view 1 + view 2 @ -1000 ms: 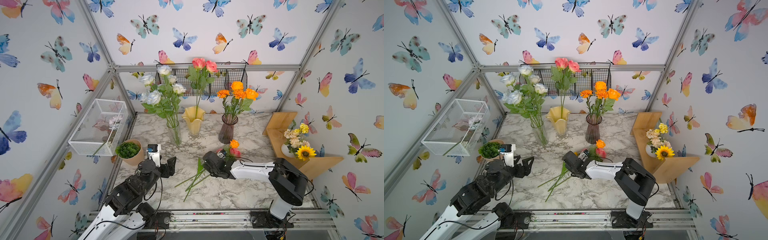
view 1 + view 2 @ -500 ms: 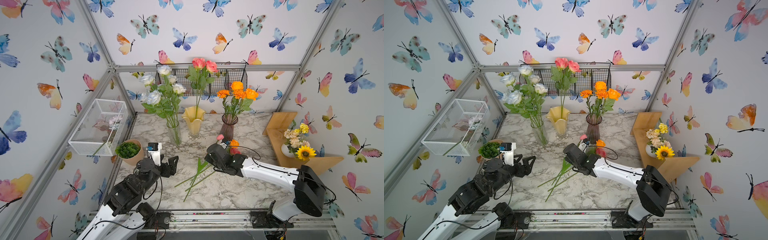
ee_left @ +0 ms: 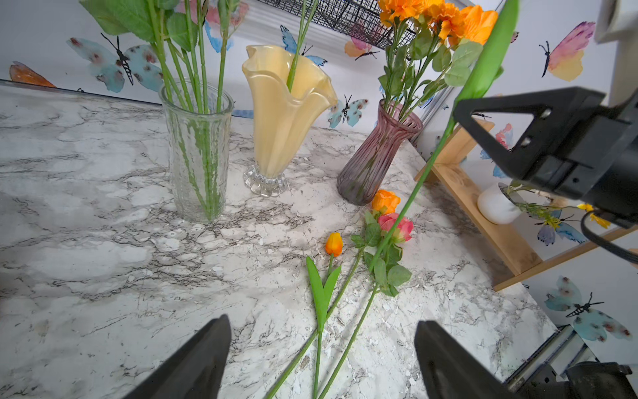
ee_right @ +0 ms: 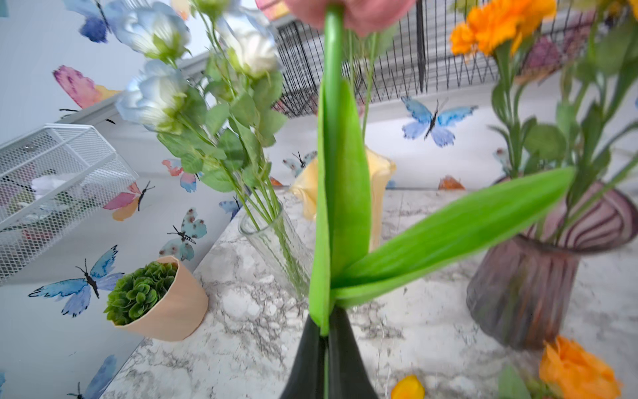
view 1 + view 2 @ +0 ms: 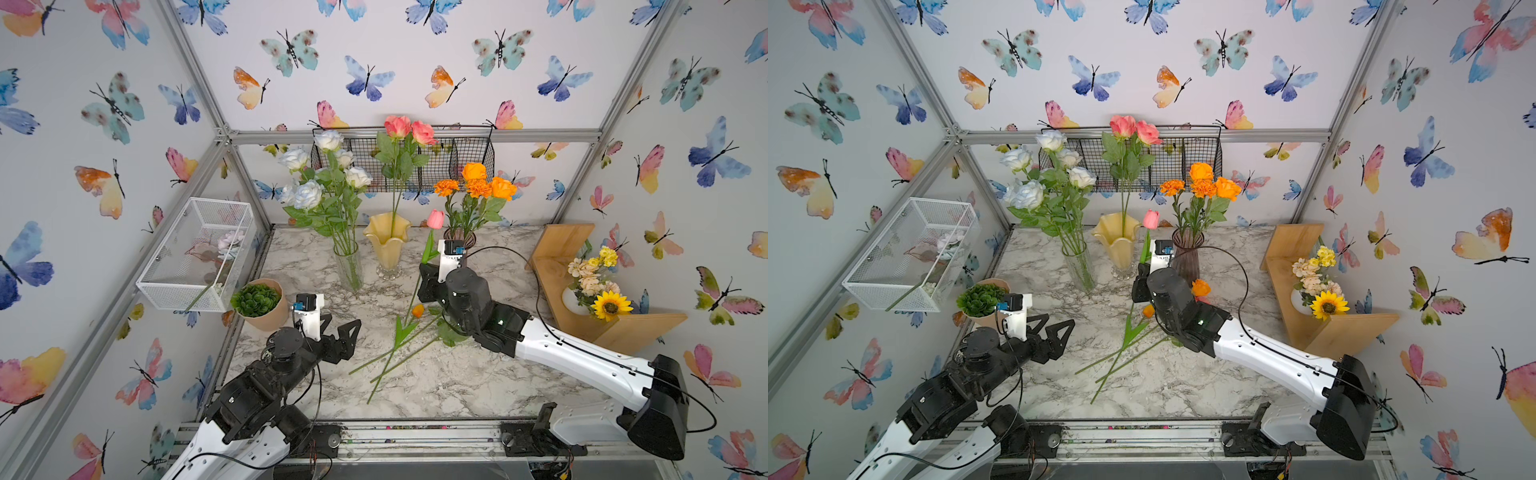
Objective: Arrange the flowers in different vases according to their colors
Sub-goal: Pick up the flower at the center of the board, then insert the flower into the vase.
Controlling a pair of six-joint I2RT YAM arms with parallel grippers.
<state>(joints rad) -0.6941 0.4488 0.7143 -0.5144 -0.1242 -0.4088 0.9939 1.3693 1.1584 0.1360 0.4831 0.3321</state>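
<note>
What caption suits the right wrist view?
Right tool shut on a pink tulip, yellow vase behind it, white roses in the glass vase, orange flowers in the purple vase.

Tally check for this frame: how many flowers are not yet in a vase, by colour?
Pink: 2 (pink tulip held in the right fingers; pink rose lying on the table)
Orange: 2 (orange tulip and orange rose, both lying on the table)
Total: 4
</note>
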